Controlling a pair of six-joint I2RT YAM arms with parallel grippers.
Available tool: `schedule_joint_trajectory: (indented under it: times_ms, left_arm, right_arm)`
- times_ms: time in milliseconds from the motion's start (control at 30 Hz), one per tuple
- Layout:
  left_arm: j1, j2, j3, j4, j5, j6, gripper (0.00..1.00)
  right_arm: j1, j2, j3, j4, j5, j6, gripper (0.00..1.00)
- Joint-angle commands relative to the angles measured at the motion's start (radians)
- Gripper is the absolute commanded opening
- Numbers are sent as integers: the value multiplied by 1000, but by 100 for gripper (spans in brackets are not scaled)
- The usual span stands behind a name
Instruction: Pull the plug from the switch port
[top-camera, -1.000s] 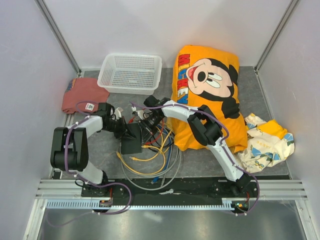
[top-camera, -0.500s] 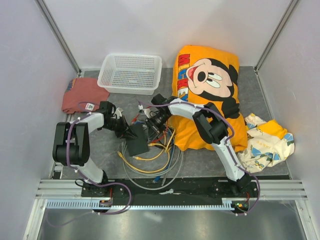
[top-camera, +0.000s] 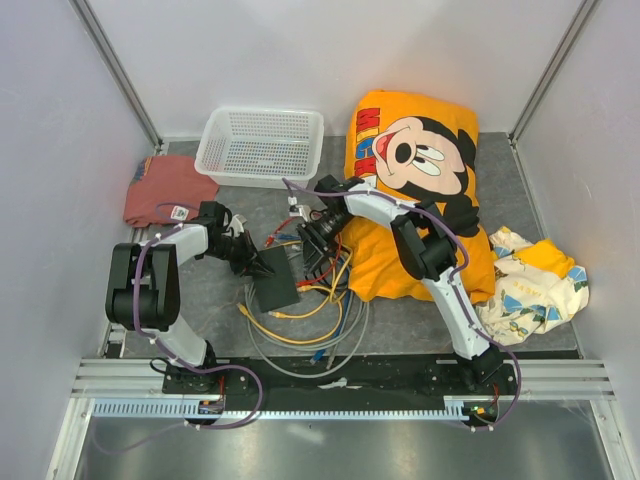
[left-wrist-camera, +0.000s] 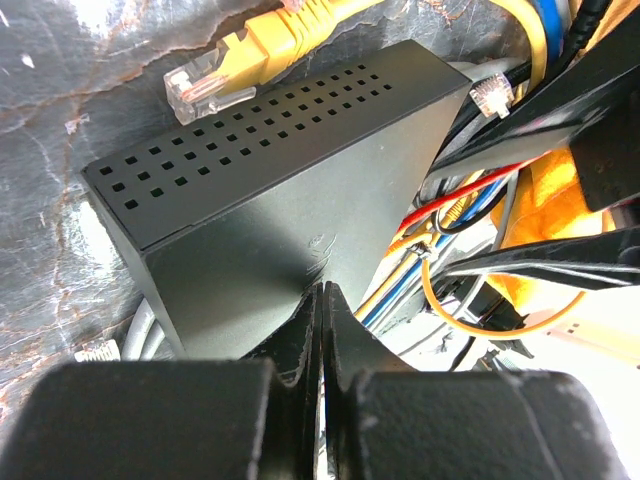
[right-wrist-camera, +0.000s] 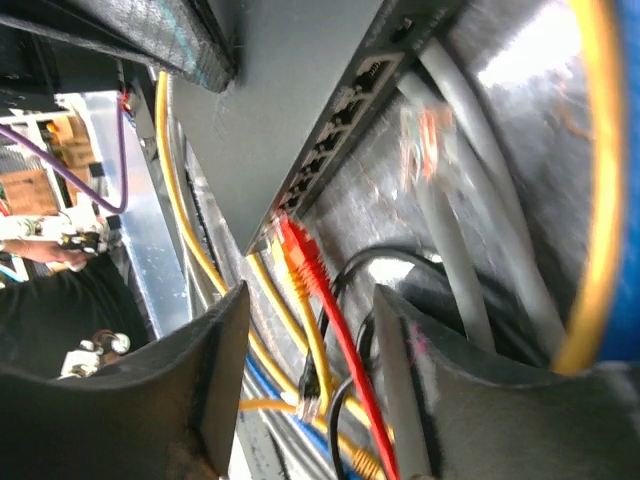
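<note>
The switch (top-camera: 275, 291) is a flat black box lying among loose cables. It fills the left wrist view (left-wrist-camera: 300, 200), vent holes along one side. My left gripper (top-camera: 256, 263) is shut and empty, its tips (left-wrist-camera: 322, 292) resting on the switch's top face. In the right wrist view the switch's row of sockets (right-wrist-camera: 340, 110) shows, with a red plug (right-wrist-camera: 296, 246) in the end socket and a yellow plug (right-wrist-camera: 272, 258) beside it. My right gripper (right-wrist-camera: 310, 335) is open, one finger on each side of the red cable, just short of the plug. It also shows in the top view (top-camera: 316, 240).
A tangle of yellow, blue, grey and red cables (top-camera: 300, 325) lies round the switch. A loose yellow plug (left-wrist-camera: 215, 85) lies behind the switch. A white mesh basket (top-camera: 260, 146) stands at the back, an orange printed pillow (top-camera: 415, 190) to the right, a red cloth (top-camera: 165, 185) at left.
My right gripper has drawn back to the right and its arm swung toward the back. The switch has shifted and turned a little to the right.
</note>
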Motion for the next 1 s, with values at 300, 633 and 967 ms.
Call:
schedule_joint_trajectory:
  times_ms: [300, 633, 967]
  left_arm:
    - [1, 60, 2, 25, -247, 69, 2]
    - [-3, 52, -6, 28, -241, 75, 2]
    - [-7, 57, 3, 30, -244, 79, 1]
  right_arm:
    - [82, 65, 42, 18, 47, -55, 55]
    - [90, 117, 31, 50, 125, -10, 43]
    - [148, 112, 19, 66, 278, 11, 26]
